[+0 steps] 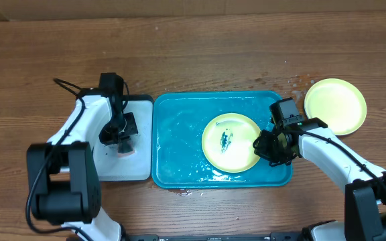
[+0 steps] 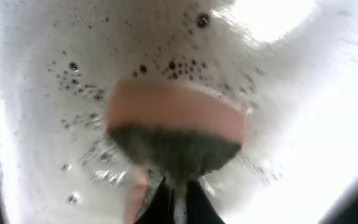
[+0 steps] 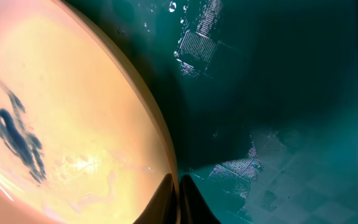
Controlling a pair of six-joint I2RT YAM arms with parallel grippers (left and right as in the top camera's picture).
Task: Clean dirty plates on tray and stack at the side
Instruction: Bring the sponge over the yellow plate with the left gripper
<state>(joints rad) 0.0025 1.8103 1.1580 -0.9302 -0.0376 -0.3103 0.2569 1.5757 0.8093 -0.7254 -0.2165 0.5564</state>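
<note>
You have two yellow-green plates, a smeared plate [image 1: 231, 142] and a clean plate [image 1: 335, 106], one blue tray [image 1: 176, 144], one white tray [image 1: 136, 167], one sponge [image 2: 173, 118], and two arms: left arm [image 1: 79, 126] and right arm [image 1: 330, 150].

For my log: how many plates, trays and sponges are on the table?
Plates: 2, the smeared plate and the clean plate
Trays: 2, the teal tray and the white tray
Sponges: 1, the sponge
Total: 5

Robotics lab bench here, folks! Two white-and-black machines work a plain wood-grain table [image 1: 200, 40]: left arm [image 1: 79, 130] in from seven o'clock, right arm [image 1: 334, 154] from five, black cable [image 1: 66, 86] looping at ten, teal tray [image 1: 179, 147] dead centre.
</note>
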